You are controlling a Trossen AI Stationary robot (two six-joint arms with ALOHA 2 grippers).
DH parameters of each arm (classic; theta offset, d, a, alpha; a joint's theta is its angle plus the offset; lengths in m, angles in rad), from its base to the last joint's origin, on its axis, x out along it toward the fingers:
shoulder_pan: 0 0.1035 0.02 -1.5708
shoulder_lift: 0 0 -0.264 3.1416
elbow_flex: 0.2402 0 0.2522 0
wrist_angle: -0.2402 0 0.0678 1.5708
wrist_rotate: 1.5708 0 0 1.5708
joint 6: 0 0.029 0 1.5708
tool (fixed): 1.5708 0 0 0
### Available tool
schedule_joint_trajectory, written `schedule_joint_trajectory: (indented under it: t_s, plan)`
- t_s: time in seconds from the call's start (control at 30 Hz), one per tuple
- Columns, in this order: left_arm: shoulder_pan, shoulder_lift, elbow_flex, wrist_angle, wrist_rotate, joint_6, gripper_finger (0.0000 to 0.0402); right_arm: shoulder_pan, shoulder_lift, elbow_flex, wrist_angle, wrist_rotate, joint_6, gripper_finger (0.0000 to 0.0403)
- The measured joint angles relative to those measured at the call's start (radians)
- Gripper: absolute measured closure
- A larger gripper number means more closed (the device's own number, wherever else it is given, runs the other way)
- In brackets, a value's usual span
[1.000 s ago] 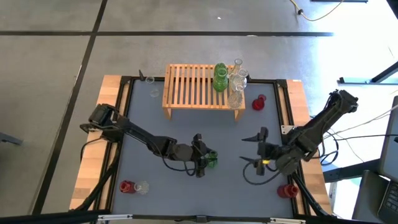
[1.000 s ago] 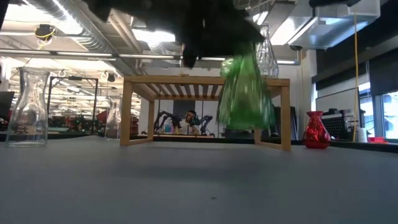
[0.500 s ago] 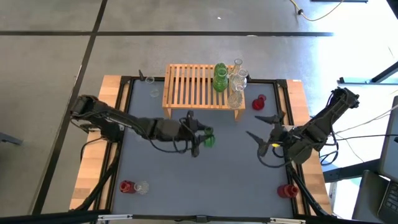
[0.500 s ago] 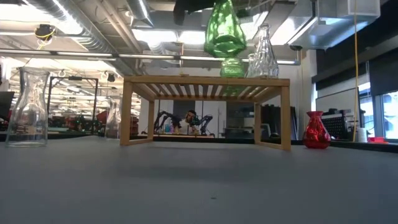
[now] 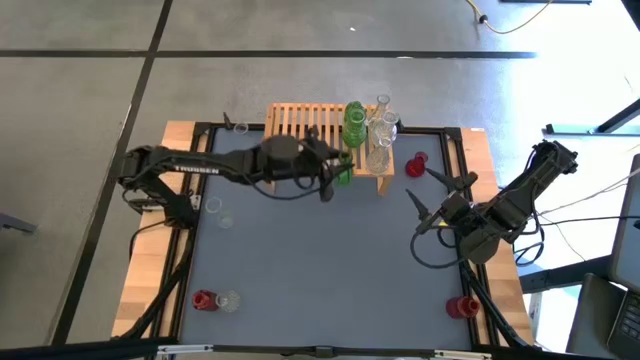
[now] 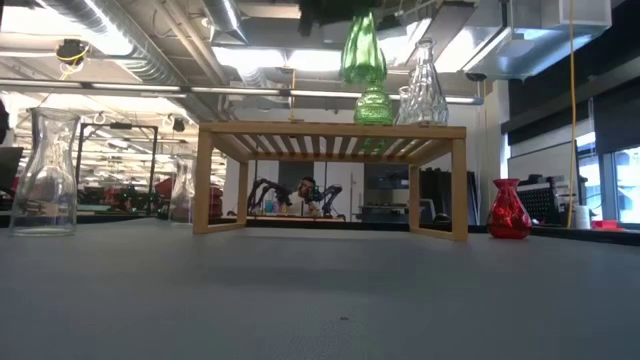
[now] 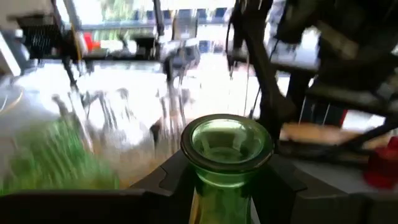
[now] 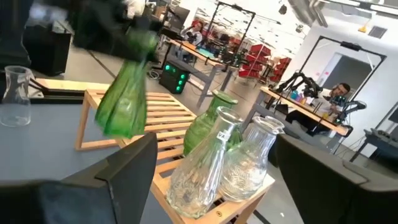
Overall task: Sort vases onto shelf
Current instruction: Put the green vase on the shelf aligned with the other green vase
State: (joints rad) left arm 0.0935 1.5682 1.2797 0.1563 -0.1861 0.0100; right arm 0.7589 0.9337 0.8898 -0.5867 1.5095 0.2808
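Note:
My left gripper (image 5: 330, 175) is shut on a green glass vase (image 6: 363, 50), held in the air above the near right part of the shelf (image 5: 300, 140), a light-wood rack of slats. A second green vase (image 5: 354, 125) and clear vases (image 5: 380, 132) stand on the shelf's right end. The right wrist view shows the held vase (image 8: 123, 106) beside them. My right gripper (image 5: 432, 195) hangs open and empty over the table's right side, near a red vase (image 5: 416, 165). My left gripper pinches the green vase's neck (image 7: 224, 186) between its two fingers, just below the round rim (image 7: 226, 142). The fingers come about level from the table's left. The vase hangs upright below them, mouth up, lifted clear of the shelf.
Clear vases stand on the table at the left (image 5: 215, 210) and by the shelf's far left corner (image 5: 246, 150). A red (image 5: 204, 299) and a clear vase (image 5: 229, 300) stand near left, another red one (image 5: 462, 306) near right. The shelf's left slats (image 5: 290, 130) are bare.
My left gripper has carried the green vase from over the table's middle up and toward the far edge, to above the shelf's near right part; the vase has risen above the shelf top. My right gripper has turned its wrist, stayed open and drifted slightly toward the far edge.

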Motion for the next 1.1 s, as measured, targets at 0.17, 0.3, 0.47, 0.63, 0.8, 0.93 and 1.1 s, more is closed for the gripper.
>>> schedule_joint_trajectory:
  t_s: [0.17, 0.3, 0.47, 0.63, 0.8, 0.93, 1.1]
  plan:
    - [0.062, -0.002, 0.026, -0.001, 0.062, 0.001, 0.0275, 0.0, 0.0, 0.0, 0.014, -0.005, 0.01, 0.0086]
    - [0.096, -0.001, 0.034, 0.004, 0.095, -0.005, 0.0275, 0.0, 0.0, 0.0, 0.016, -0.019, 0.04, 0.0086]
    - [0.117, -0.002, 0.034, -0.003, 0.115, -0.007, 0.0275, 0.0, 0.001, 0.0, 0.005, -0.166, 0.071, 0.0086]
    - [0.133, -0.001, 0.042, -0.012, 0.134, -0.027, 0.0275, 0.0, 0.001, 0.0, 0.005, -0.19, 0.059, 0.0086]
    - [0.134, 0.048, 0.109, -0.015, 0.128, -0.015, 0.0275, 0.0, 0.001, -0.001, -0.002, -0.129, 0.051, 0.0086]
    - [0.134, 0.117, 0.193, -0.061, 0.128, -0.001, 0.0275, 0.0, 0.001, -0.001, -0.022, -0.114, 0.048, 0.0086]
    - [0.136, 0.163, 0.216, -0.063, 0.082, 0.001, 0.0275, 0.0, 0.001, -0.002, -0.044, -0.117, 0.048, 0.0086]
